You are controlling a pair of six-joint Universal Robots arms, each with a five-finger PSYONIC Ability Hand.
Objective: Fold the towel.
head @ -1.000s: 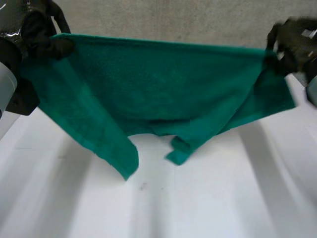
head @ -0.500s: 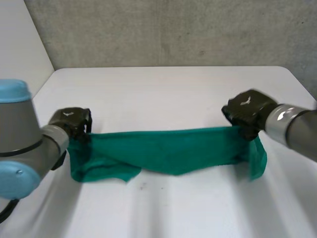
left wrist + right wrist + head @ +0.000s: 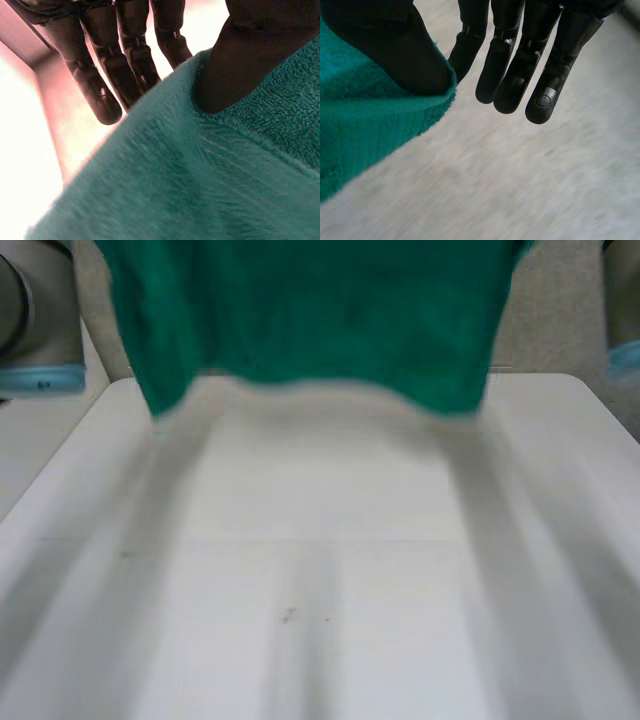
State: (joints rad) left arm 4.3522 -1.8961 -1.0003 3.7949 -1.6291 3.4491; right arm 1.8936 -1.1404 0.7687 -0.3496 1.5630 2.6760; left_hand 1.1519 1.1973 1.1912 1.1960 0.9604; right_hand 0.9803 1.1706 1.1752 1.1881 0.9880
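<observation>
Your left robot hand (image 3: 250, 55) pinches the towel (image 3: 320, 310) at one end of its top edge, and your right robot hand (image 3: 395, 50) pinches the other end. It hangs spread between them, long axis side to side, above the tabletop (image 3: 320, 570), so neither is nearer.

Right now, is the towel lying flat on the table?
No, the towel hangs in the air, its lower edge above the white table.
</observation>
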